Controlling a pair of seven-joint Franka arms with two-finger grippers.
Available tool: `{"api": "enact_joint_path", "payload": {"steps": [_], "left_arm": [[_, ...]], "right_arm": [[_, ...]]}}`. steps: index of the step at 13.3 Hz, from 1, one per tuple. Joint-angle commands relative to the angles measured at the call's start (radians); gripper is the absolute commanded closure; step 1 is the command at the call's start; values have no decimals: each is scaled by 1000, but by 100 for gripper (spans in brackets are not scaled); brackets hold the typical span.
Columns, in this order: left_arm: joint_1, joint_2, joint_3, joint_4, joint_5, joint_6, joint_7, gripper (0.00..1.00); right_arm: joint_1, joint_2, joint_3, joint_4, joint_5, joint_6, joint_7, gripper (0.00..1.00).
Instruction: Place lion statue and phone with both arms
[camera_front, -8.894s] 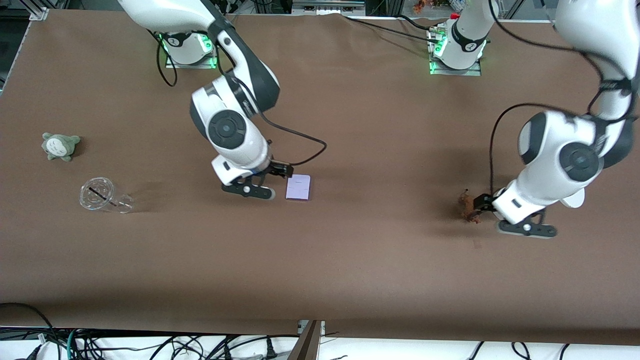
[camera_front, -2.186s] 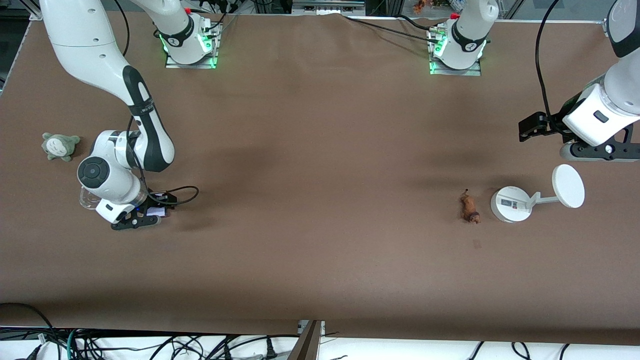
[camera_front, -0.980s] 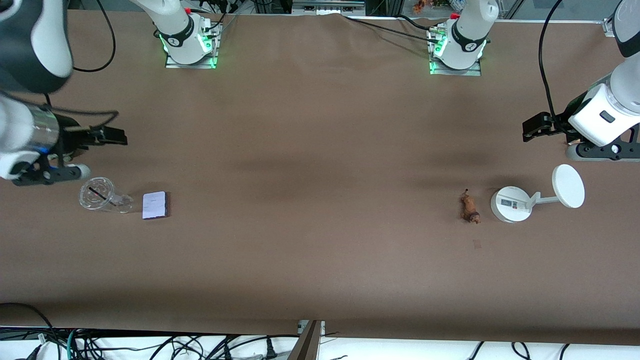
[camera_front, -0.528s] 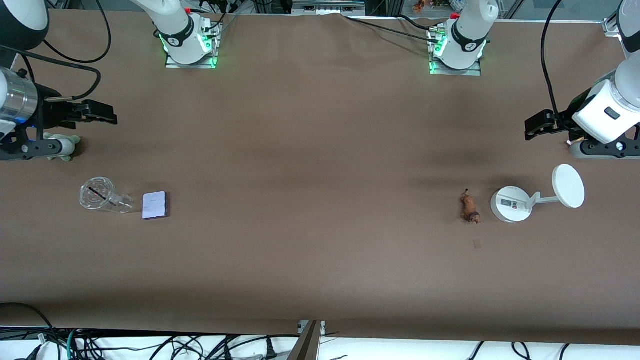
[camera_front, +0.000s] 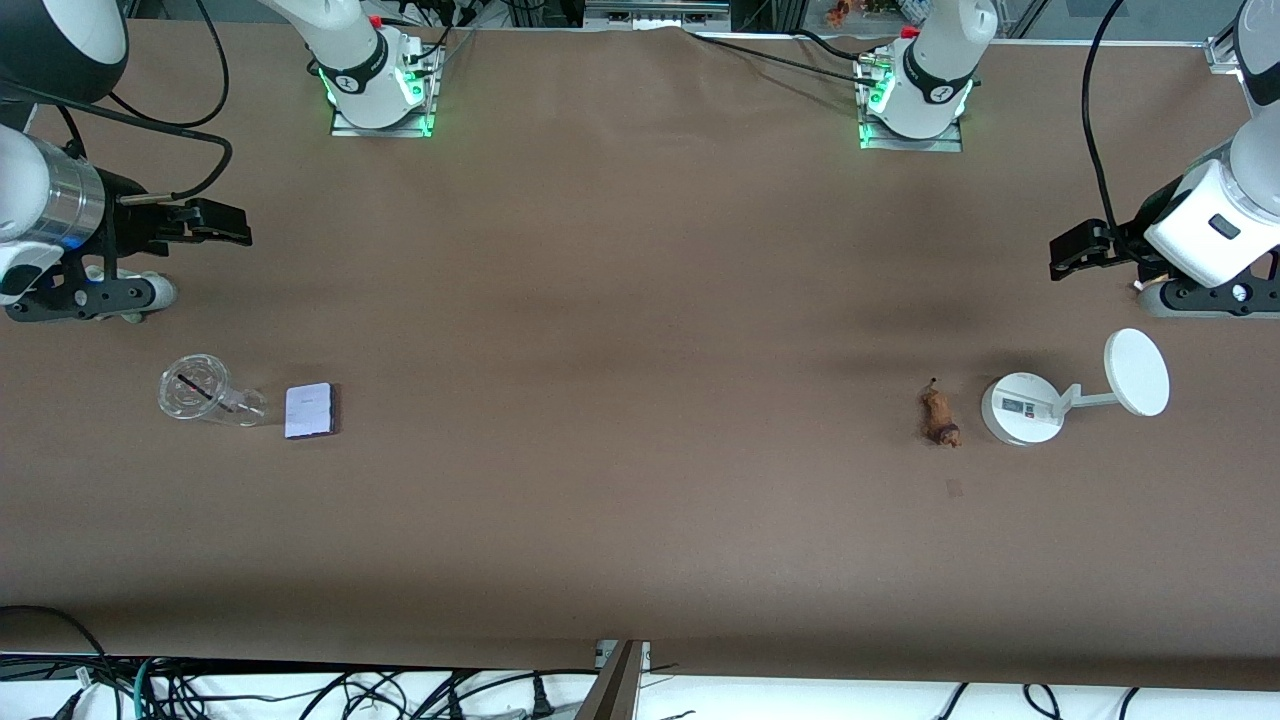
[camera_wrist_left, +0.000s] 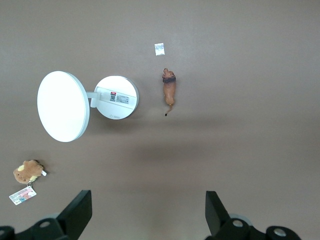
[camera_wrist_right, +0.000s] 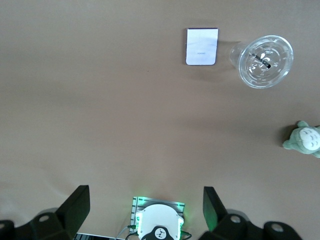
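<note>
The lion statue (camera_front: 939, 417) lies on the brown table beside the white stand's round base (camera_front: 1022, 408), toward the left arm's end. In the left wrist view the lion (camera_wrist_left: 169, 90) shows well below. My left gripper (camera_front: 1205, 300) is open and empty, raised over the table edge by the stand. The phone (camera_front: 309, 410) lies flat beside a clear cup (camera_front: 200, 392), toward the right arm's end. It also shows in the right wrist view (camera_wrist_right: 202, 46). My right gripper (camera_front: 95, 297) is open and empty, raised over the grey-green plush (camera_wrist_right: 304, 139).
The stand's disc (camera_front: 1136, 372) reaches out toward the table's end. A brown plush (camera_wrist_left: 27, 171) with a tag lies under my left arm. A small white scrap (camera_wrist_left: 159, 48) lies near the lion. The right arm's base (camera_wrist_right: 159, 225) shows below the right wrist.
My right gripper let go of the phone beside the cup, rose and drew back over the grey-green plush. The left arm has risen. The lion lies still.
</note>
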Motion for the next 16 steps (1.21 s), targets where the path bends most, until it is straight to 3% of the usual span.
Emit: {"api": "enact_joint_path", "payload": {"steps": [1, 3, 7, 9, 16], "left_arm": [[4, -3, -1, 21, -18, -23, 17, 0], [4, -9, -1, 19, -18, -23, 19, 0], [4, -29, -4, 19, -18, -23, 22, 0], [4, -43, -4, 18, -18, -26, 22, 0], [4, -45, -1, 18, -18, -26, 22, 0]], "right_arm": [[-72, -103, 109, -111, -61, 41, 15, 0], [-131, -195, 167, -240, -74, 160, 4, 0], [-168, -318, 183, -357, -68, 225, 4, 0], [-203, -322, 210, -362, -65, 245, 10, 0], [-203, -319, 217, -359, -66, 246, 12, 0]]}}
